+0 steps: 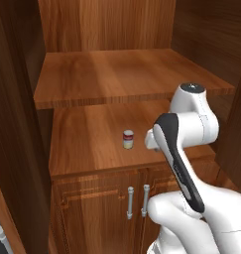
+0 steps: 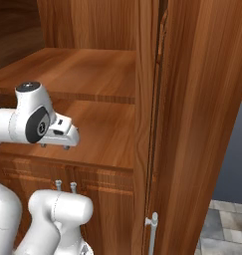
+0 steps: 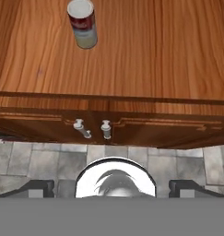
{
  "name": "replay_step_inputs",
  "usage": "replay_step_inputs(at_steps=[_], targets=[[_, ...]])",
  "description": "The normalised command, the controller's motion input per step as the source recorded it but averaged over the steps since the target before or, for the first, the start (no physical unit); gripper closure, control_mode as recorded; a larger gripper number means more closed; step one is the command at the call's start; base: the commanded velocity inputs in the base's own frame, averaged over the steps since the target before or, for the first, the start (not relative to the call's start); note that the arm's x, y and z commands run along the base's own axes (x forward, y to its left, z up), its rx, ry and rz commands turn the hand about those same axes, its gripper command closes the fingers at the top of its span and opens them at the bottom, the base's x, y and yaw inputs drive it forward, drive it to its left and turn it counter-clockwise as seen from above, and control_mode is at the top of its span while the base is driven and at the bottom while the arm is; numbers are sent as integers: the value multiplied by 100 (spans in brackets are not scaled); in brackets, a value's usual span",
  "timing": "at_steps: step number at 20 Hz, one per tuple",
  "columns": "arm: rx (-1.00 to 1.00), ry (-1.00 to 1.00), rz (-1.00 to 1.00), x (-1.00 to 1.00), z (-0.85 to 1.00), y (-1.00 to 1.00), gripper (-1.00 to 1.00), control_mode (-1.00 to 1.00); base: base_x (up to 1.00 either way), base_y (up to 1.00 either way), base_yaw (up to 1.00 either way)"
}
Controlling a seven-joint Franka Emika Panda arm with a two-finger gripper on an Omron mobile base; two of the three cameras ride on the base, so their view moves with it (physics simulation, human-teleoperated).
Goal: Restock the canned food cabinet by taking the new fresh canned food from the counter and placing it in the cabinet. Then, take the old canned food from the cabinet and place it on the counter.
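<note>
The old canned food [image 1: 128, 139], a small can with a pale top, a maroon band and a cream lower part, stands upright on the cabinet's lower shelf [image 1: 87, 144]. In the hand view the can [image 3: 82, 24] sits at the top left, well back from the shelf's front edge. My gripper [image 3: 112, 186] hangs in front of that edge and points down. Its fingertips [image 3: 37, 186] stand wide apart, open, with nothing between them. From the right base view the gripper [image 2: 54, 146] hovers in front of the shelf. The new fresh canned food and the counter are out of view.
An upper shelf [image 1: 127, 74] juts out above the lower one. Two lower doors with vertical bar handles [image 1: 130, 202] are shut below the shelf. The cabinet's tall side wall [image 2: 192, 124] stands at the right. Grey floor tiles [image 3: 39, 156] lie below.
</note>
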Motion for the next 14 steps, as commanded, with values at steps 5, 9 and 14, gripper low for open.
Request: replay_step_inputs(at_steps=[5, 9, 14], targets=[[-3, -1, 0, -26, 0, 1, -100, -100, 0, 0, 0], [0, 0, 0, 0, 0, 0, -100, 100, -5, 0, 0], [0, 0, 0, 0, 0, 0, -100, 100, -44, 0, 0]])
